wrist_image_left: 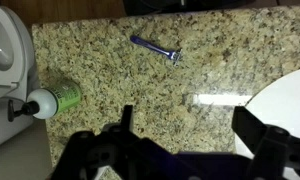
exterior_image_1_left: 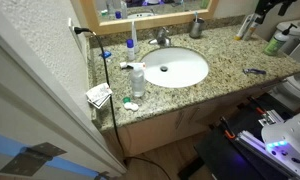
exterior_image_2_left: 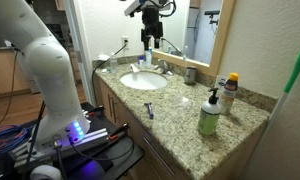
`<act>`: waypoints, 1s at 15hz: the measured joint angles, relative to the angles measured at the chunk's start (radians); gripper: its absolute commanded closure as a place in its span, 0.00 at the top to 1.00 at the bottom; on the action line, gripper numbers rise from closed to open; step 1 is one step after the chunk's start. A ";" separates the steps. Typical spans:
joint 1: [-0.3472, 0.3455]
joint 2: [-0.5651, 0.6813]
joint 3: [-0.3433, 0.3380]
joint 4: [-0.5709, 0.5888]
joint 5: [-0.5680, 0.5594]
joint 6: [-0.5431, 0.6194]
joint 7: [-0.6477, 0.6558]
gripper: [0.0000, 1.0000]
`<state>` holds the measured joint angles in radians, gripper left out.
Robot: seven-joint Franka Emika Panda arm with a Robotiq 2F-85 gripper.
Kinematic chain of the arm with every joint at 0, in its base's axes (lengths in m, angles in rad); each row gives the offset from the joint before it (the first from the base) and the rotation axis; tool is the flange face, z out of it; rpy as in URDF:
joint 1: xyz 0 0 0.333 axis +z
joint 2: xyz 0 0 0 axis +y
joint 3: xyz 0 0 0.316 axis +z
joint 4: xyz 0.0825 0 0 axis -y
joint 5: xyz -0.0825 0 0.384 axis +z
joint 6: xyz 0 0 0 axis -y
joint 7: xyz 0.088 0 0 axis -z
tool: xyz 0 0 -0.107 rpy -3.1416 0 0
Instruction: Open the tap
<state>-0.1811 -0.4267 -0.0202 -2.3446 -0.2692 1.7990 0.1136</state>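
Observation:
The tap (exterior_image_1_left: 162, 38) is a small silver faucet at the back rim of the white oval basin (exterior_image_1_left: 195, 72), and it shows in both exterior views (exterior_image_2_left: 162, 67). It is out of the wrist view. My gripper (exterior_image_2_left: 150, 40) hangs high above the counter, open and empty. In the wrist view its two dark fingers (wrist_image_left: 190, 125) stand wide apart over bare granite, with the basin's rim (wrist_image_left: 290, 110) at the right edge. The gripper touches nothing.
A metallic tumbler (exterior_image_1_left: 197, 27) stands beside the tap. A clear plastic bottle (exterior_image_1_left: 137, 78) stands next to the basin. A blue razor (wrist_image_left: 155, 47) lies and a green bottle (wrist_image_left: 52, 98) stands on the granite counter (wrist_image_left: 140, 80). A mirror (exterior_image_2_left: 190, 30) is behind the tap.

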 measured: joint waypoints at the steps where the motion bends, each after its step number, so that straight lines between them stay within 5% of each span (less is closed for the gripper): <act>1: 0.000 0.000 0.000 0.000 0.000 0.000 0.000 1.00; 4: 0.017 0.012 -0.001 -0.004 0.014 0.000 -0.008 1.00; 8: 0.139 0.159 0.020 0.009 0.149 0.118 -0.049 1.00; 11: 0.214 0.308 0.054 0.123 0.238 0.224 -0.052 1.00; 15: 0.243 0.442 0.066 0.293 0.301 0.221 -0.096 1.00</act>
<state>0.0624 0.0155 0.0456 -2.0516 0.0315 2.0197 0.0176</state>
